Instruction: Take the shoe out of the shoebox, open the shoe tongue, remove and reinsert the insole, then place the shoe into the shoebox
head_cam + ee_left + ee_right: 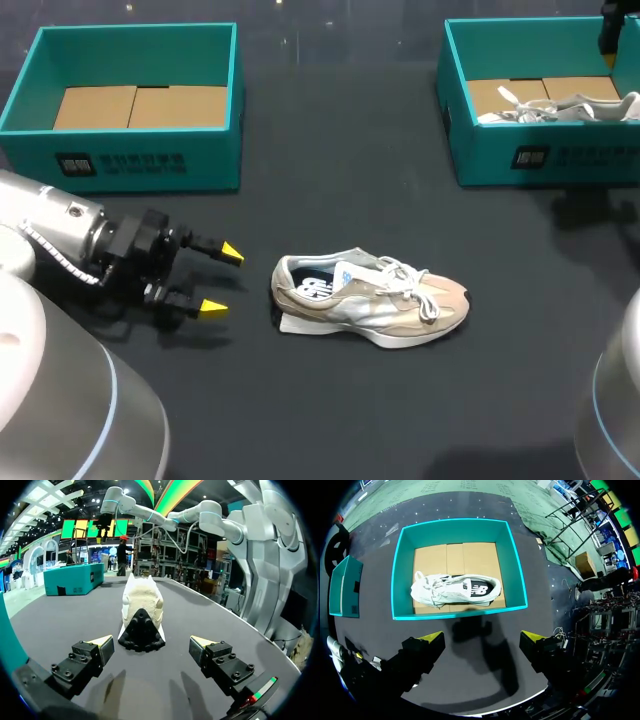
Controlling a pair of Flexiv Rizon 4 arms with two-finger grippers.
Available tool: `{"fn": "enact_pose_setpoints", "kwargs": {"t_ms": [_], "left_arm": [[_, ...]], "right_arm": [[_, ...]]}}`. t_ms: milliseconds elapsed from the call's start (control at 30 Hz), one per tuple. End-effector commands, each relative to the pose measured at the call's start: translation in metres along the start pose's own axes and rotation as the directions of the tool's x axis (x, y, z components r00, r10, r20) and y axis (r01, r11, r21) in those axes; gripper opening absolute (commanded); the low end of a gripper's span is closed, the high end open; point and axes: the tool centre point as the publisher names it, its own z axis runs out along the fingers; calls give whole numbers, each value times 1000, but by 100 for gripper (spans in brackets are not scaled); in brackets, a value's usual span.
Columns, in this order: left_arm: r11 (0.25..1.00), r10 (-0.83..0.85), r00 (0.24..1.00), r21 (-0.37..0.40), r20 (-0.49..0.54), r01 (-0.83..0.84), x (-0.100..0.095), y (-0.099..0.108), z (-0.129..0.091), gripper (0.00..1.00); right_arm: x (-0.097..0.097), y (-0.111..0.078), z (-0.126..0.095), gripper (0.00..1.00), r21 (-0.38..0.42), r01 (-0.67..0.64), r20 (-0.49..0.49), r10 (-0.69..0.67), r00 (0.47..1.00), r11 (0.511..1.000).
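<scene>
A beige shoe (372, 303) lies on its sole in the middle of the dark table, toe to the right, with its tongue and laces up. My left gripper (217, 280) stands open just left of the heel, its fingers level with the table. In the left wrist view the shoe's heel (142, 614) is a short way ahead of the open left gripper (152, 647), with nothing between the fingers. My right gripper (482, 640) hangs open high above the near side of the right teal shoebox (401, 565). In that box lies a white shoe (451, 588).
An empty teal shoebox (130, 160) with a cardboard floor stands at the back left. The right shoebox (600, 155) with the white shoe (560, 106) stands at the back right, under my right arm (611, 30). Bare dark table surrounds the beige shoe.
</scene>
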Motion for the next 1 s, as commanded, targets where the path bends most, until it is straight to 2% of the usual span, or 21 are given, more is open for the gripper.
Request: {"fn": "enact_pose_setpoints", "kwargs": {"t_ms": [33, 267, 500, 1000], "left_arm": [[999, -36, 999, 22, 37, 35, 1, 2, 5, 100], [998, -57, 991, 40, 125, 52, 7, 4, 23, 100], [996, -89, 980, 46, 178, 83, 3, 10, 37, 100], [997, -80, 980, 37, 184, 75, -10, 11, 60, 100]], "right_arm": [[0, 0, 0, 100, 1, 0, -1, 0, 1000, 1000], [0, 0, 0, 100, 1, 0, -1, 0, 1000, 1000], [0, 0, 0, 100, 1, 0, -1, 0, 1000, 1000], [0, 0, 0, 100, 1, 0, -1, 0, 1000, 1000]]}}
